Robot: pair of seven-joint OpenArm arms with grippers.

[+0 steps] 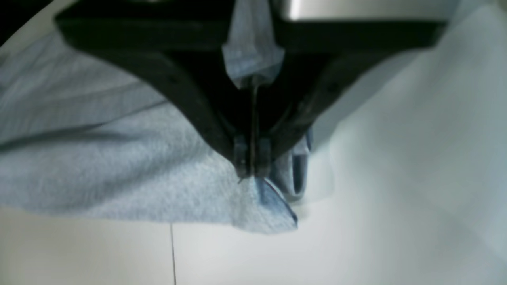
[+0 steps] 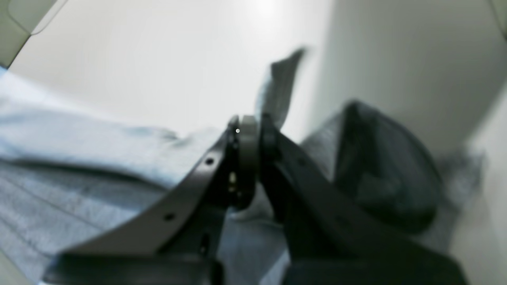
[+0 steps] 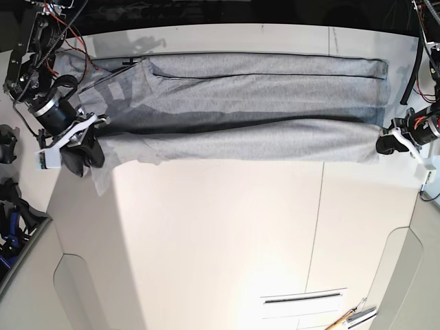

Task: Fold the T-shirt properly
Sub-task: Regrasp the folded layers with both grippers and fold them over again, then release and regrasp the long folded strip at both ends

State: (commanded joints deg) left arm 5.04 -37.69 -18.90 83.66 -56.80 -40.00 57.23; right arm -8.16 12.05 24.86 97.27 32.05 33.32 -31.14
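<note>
The light-grey T-shirt lies stretched across the far half of the white table, folded lengthwise into a long band. My left gripper is at the band's right end in the base view, and my right gripper is at its left end. In the left wrist view the left gripper is shut on a corner of the T-shirt, just above the table. In the right wrist view the right gripper is shut on the T-shirt, and a flap of cloth sticks out past the fingertips.
Seams run across the table, with a slot near its front edge. Small tools lie at the front right corner. Dark gear sits off the table's left side. Cables hang over both arm bases at the far corners.
</note>
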